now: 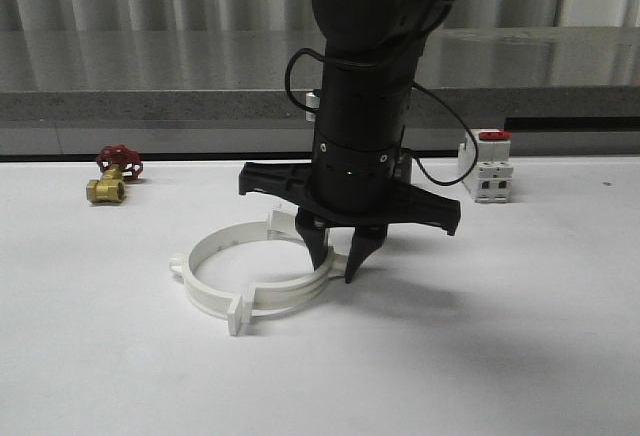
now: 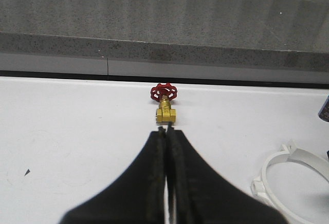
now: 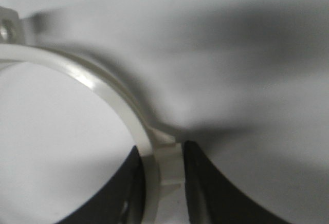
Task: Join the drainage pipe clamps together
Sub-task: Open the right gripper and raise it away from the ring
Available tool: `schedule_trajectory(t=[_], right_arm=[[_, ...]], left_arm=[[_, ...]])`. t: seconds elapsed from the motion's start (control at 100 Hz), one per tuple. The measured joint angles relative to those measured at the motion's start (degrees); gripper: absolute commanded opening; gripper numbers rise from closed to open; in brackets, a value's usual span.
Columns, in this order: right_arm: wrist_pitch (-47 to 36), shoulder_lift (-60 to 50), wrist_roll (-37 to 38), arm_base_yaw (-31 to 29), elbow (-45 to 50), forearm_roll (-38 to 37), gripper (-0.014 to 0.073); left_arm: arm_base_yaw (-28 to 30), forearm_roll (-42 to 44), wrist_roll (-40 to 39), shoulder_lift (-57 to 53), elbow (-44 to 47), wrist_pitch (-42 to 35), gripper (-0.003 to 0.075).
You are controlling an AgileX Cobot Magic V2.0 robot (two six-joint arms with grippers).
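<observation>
Straddling the right side of the drainage pipe clamps (image 1: 255, 271), the right gripper (image 1: 339, 259) points down at the table (image 1: 520, 336), its fingers (image 3: 216, 188) set on either side of the white band and its small outer tab, touching or nearly so; a firm grasp cannot be confirmed. The two half-rings lie as a ring near the table's middle, the right one tilted up a little, flanges meeting at front and rear. The left gripper (image 2: 167, 131) is clenched on nothing, aimed at a brass valve (image 1: 112, 176) with a red handwheel at far left. A white breaker (image 1: 490, 168) with a red switch stands behind right, well apart.
</observation>
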Motion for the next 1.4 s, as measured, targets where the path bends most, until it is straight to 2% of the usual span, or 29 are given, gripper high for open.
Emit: schedule_trajectory(t=[0.08,0.2,0.27,0.32,0.8,1.4], right_arm=[[0.0,0.0,0.0,0.0,0.0,0.0,0.0251],[0.04,0.0,0.0,0.0,0.0,0.0,0.0489],[-0.07,0.0,0.0,0.03,-0.09,0.0,0.0584],[-0.17,0.0,0.0,0.13,-0.23,0.0,0.0617],[-0.05,0.0,-0.41,0.16,-0.57,0.0,0.0613],[6.65,-1.38,-10.95,-0.08,-8.55,0.1,0.0613]], left_arm=[[0.0,0.0,0.0,0.0,0.0,0.0,-0.002],[0.0,0.0,0.0,0.0,0.0,0.0,-0.002],[0.0,0.0,0.0,0.0,0.0,0.0,-0.002],[0.0,0.0,0.0,0.0,0.0,0.0,-0.002],[0.0,0.0,0.0,0.0,0.0,0.0,-0.002],[0.0,0.0,0.0,0.0,0.0,0.0,-0.002]])
